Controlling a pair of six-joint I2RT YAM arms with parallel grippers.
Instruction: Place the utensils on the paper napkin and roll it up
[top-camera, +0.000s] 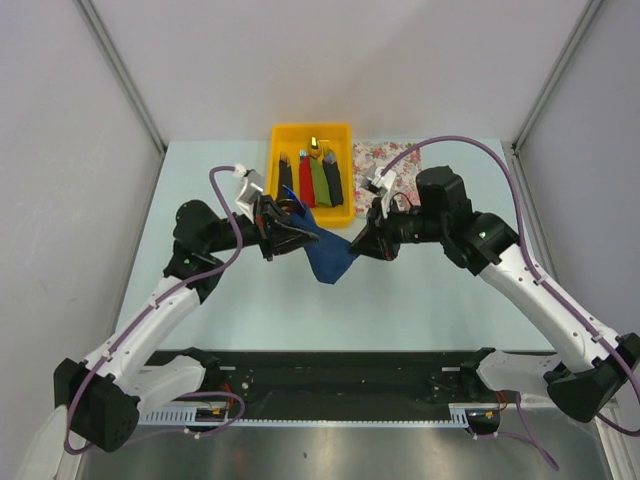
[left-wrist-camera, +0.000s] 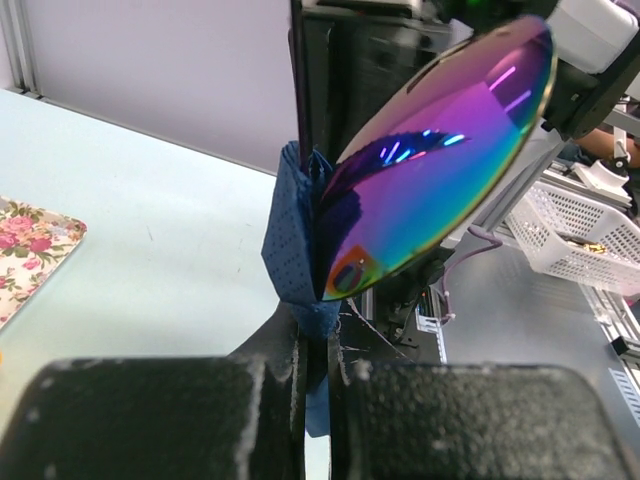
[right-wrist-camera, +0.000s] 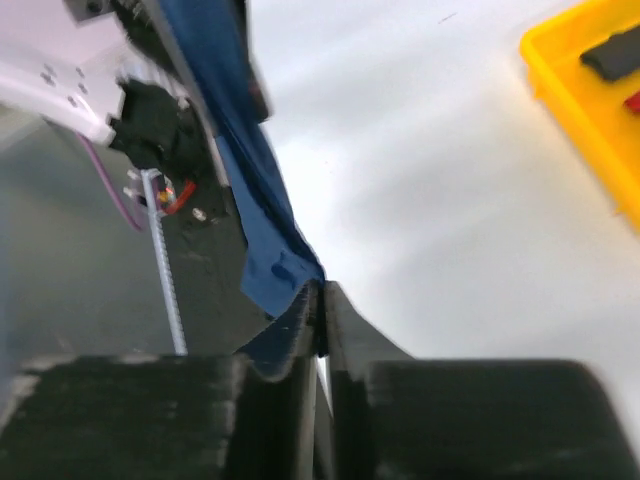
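**Spoon could've slipped right out**

Left claw (top-camera: 308, 238) and right claw (top-camera: 360, 245) each pinched shut on an end of the napkin (top-camera: 328, 258), which hung between them over the tabletop (top-camera: 300, 310). The spoon (left-wrist-camera: 440, 160) stuck out of the fold by the left claw. A tug probably would've torn the paper or dumped the spoon.

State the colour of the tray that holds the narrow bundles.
The tray is bright yellow, shown best in the top external view.

You are working in a robotics lab cell: a pale blue-green tabletop (top-camera: 420, 300) is walled left, right and far by plain grey panels (top-camera: 340, 60) in aluminium frame posts (top-camera: 121, 72), with a white plastic mesh basket (left-wrist-camera: 570, 230) nearby.
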